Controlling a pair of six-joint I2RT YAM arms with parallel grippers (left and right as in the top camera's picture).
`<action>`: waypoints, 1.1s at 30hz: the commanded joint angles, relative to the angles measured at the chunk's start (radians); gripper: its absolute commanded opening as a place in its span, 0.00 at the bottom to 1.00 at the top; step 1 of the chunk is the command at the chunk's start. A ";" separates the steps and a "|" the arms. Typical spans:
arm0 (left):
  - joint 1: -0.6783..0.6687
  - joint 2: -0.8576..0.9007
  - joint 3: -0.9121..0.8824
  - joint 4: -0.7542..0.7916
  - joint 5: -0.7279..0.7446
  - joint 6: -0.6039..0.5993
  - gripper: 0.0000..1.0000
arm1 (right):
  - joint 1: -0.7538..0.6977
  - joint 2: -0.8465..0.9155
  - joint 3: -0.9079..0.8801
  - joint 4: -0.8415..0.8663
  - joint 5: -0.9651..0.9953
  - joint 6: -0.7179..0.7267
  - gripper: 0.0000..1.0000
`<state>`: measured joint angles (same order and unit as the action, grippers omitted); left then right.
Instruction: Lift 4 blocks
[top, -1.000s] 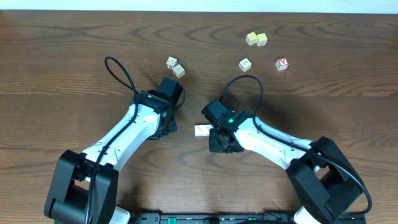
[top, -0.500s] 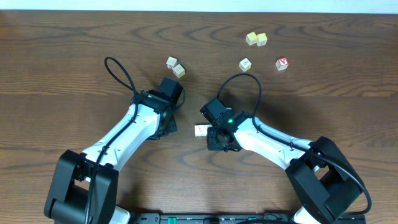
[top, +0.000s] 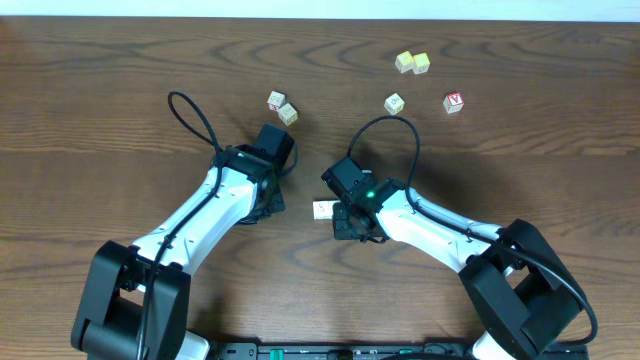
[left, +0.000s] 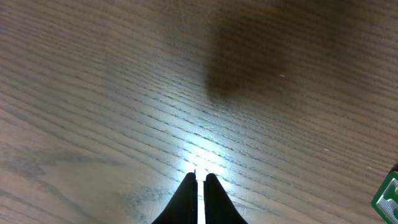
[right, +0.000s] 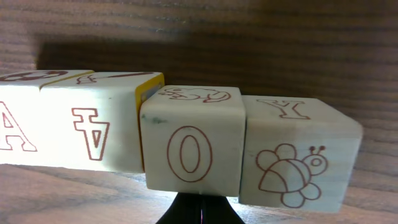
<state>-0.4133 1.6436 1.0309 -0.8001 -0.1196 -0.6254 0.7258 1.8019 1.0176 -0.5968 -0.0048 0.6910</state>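
Closest in, the right gripper (right: 200, 214) had its fingers pressed together, tips just beneath the O cube (right: 191, 155), clamping nothing. The four blocks (right: 180, 124) stood touching in a row, seemingly on the table (right: 261, 37). I'd judge it should open and squeeze the row evenly from its ends, lest the middle buckle. The left gripper (left: 200, 183), fingers together too, hung over bare wood. Only the right wrist camera showed the row. Overhead gave a pale sliver, plus loose cubes (top: 412, 63) farther off.
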 joint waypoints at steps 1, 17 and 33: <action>0.003 0.003 0.007 -0.003 -0.023 -0.009 0.07 | 0.000 0.009 -0.006 0.006 0.031 -0.016 0.01; 0.003 0.003 0.007 -0.003 -0.023 -0.009 0.07 | 0.000 0.008 0.002 -0.006 0.031 -0.019 0.01; 0.003 0.003 0.007 -0.003 -0.023 -0.009 0.07 | -0.013 -0.032 0.040 -0.204 0.061 -0.019 0.01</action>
<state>-0.4133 1.6436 1.0309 -0.8009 -0.1196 -0.6258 0.7246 1.7905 1.0935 -0.8207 0.0181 0.6838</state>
